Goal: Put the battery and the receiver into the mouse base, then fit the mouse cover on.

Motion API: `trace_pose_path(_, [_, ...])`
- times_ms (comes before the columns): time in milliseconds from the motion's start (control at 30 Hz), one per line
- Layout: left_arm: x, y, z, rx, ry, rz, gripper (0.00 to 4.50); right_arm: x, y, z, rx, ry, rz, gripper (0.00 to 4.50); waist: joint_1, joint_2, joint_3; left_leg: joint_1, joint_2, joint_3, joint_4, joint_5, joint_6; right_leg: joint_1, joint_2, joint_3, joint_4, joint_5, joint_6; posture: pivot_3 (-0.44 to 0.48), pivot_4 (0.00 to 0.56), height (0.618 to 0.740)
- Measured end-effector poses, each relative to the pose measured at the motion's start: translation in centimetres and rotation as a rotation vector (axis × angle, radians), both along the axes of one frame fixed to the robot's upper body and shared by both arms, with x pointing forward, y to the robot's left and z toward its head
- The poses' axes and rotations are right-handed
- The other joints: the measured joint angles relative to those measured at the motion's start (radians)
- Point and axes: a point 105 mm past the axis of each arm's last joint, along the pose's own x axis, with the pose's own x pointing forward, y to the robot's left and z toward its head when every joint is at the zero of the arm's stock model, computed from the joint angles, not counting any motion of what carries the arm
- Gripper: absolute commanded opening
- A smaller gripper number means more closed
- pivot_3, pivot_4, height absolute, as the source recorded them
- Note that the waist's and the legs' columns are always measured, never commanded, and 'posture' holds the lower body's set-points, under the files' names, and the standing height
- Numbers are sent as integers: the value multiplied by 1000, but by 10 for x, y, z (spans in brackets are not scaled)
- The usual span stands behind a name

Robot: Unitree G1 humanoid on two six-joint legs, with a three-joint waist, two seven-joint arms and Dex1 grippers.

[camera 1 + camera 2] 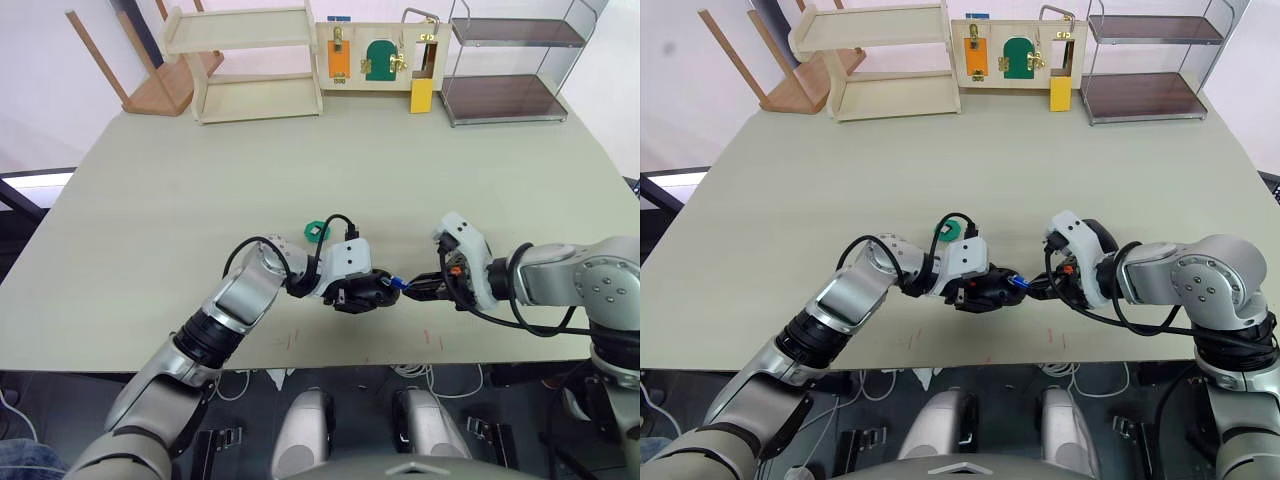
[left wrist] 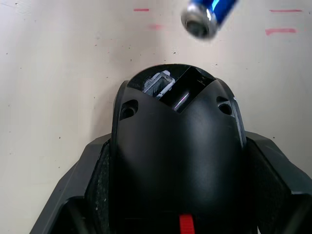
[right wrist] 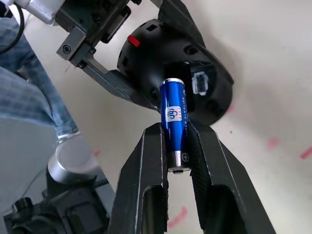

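Note:
My left gripper [image 1: 352, 293] is shut on the mouse base [image 2: 175, 146], a black oval body with a red mark, held just above the table near its front edge. The base's open hollow [image 2: 180, 90] faces my right gripper [image 1: 420, 288]. That gripper is shut on the battery [image 3: 174, 117], a blue cylinder with a silver end. The battery's free end [image 2: 208, 12] hovers just in front of the hollow, apart from it. A small silvery rectangular part [image 2: 158, 83] sits inside the hollow; I cannot tell whether it is the receiver. The mouse cover is partly in view behind my right wrist.
A round green disc [image 1: 317, 230] lies on the table just behind my left wrist. A wooden shelf [image 1: 255, 60], a latch board [image 1: 380, 55] and a wire rack [image 1: 510, 70] stand along the far edge. Red marks [image 1: 295, 340] dot the tabletop near the front edge.

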Motion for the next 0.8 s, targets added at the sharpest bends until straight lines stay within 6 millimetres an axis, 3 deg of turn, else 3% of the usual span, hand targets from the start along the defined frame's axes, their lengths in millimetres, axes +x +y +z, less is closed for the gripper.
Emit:
trace_pose_path(400, [0,0,0,5,-5,-2,2955,1,5,-18,-48,83,-48,100,-2,0,0,-1,0,-1,0,0,0,-1,0,0,-1,0,0,0,150,740])
trace_pose_path(800, [-2,0,0,9,-9,-8,2955,6,14,-19,-48,109,-86,100,-3,0,0,-8,1,-8,0,0,0,-2,0,-9,-7,0,0,0,150,740])
